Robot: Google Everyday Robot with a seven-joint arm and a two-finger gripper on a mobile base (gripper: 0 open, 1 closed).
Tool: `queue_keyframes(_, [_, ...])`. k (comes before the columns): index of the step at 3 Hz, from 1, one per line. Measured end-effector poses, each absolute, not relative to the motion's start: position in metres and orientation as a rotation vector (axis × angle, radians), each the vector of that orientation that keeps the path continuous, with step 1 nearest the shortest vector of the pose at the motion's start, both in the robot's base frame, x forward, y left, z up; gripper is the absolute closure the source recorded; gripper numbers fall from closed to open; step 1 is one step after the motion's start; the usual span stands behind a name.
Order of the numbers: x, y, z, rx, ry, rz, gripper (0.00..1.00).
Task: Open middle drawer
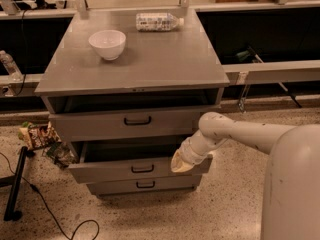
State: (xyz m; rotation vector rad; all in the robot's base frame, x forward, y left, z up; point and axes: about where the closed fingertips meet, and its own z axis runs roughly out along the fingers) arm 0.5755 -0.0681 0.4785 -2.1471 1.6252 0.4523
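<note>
The middle drawer of the grey metal cabinet stands pulled out a short way, with a small black bar handle at its centre and a dark interior showing behind its front. My gripper sits at the right end of the drawer front, at its top edge. The white arm reaches in from the right. The top drawer above is also slightly out, and the low bottom drawer is closed.
A white bowl and a lying plastic bottle rest on the cabinet top. Snack bags lie on the floor at the left beside a black stand leg and cable.
</note>
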Motion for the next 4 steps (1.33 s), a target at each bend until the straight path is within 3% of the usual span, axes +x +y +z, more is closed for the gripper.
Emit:
queue_keyframes(1, [0.557,-0.064,0.482,-2.163,1.631,0.557,0.17])
queue_keyframes(2, [0.551,-0.069,0.49,-2.17,1.648,0.558,0.0])
queue_keyframes(4, [0.56,-0.071,0.478,-2.206,1.676,0.511,0.0])
